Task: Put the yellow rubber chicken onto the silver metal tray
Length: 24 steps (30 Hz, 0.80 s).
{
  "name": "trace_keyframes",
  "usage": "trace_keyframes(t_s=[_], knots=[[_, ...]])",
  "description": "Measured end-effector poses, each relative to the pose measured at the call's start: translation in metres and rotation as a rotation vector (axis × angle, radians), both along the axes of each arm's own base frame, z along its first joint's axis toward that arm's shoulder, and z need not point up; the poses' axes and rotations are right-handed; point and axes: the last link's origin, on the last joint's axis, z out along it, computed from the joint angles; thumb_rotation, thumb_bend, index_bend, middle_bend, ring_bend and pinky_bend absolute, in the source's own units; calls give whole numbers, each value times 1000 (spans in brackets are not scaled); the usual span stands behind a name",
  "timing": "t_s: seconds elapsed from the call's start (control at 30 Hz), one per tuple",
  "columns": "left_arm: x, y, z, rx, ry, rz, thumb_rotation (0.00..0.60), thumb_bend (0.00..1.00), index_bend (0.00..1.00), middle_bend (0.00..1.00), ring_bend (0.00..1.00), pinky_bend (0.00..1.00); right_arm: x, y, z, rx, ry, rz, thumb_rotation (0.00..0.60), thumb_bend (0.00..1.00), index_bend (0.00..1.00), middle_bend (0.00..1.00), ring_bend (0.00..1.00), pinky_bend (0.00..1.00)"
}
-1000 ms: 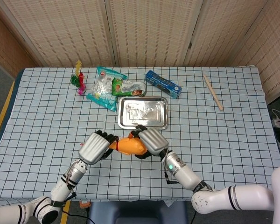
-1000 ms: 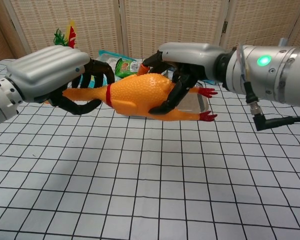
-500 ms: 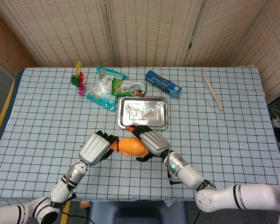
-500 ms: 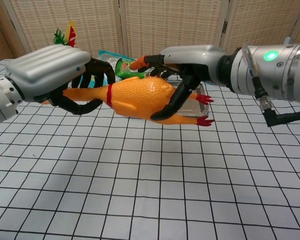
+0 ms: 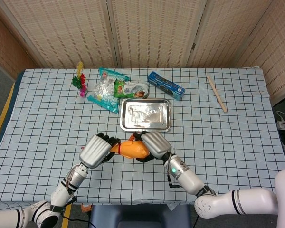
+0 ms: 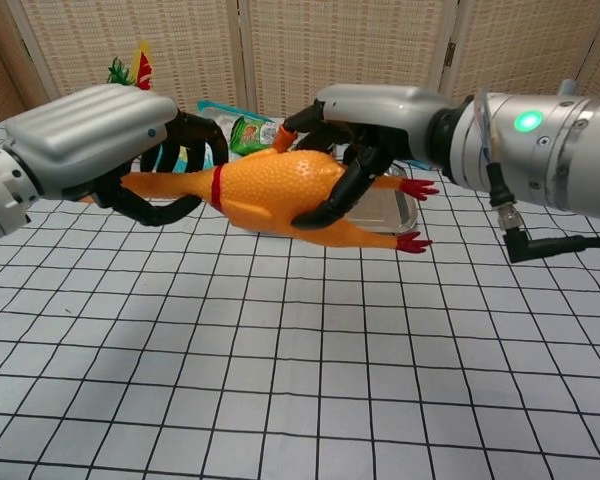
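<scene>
Both robot hands grip the yellow rubber chicken (image 6: 275, 190) above the checkered counter (image 5: 218, 142), the left robot hand (image 6: 100, 145) at its neck, the right robot hand (image 6: 365, 130) around its body, just short of the silver metal tray (image 5: 146, 114).

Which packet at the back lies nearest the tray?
The green snack packet, just off the tray's back-left corner; the clear bag lies further left, the blue box further back-right.
</scene>
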Motion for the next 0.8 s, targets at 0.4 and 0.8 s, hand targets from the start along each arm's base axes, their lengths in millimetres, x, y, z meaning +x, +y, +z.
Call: trace_keyframes(t_s=[0.4, 0.8], knots=[[-5, 3, -4, -3, 22, 7, 600, 593, 857, 802, 581, 573, -8, -1, 14, 5, -55, -35, 600, 133, 0, 0, 0, 0], [4, 42, -14, -53, -2, 36, 600, 592, 857, 801, 583, 571, -68, 4, 102, -143, -77, 8, 600, 79, 0, 0, 0, 0]])
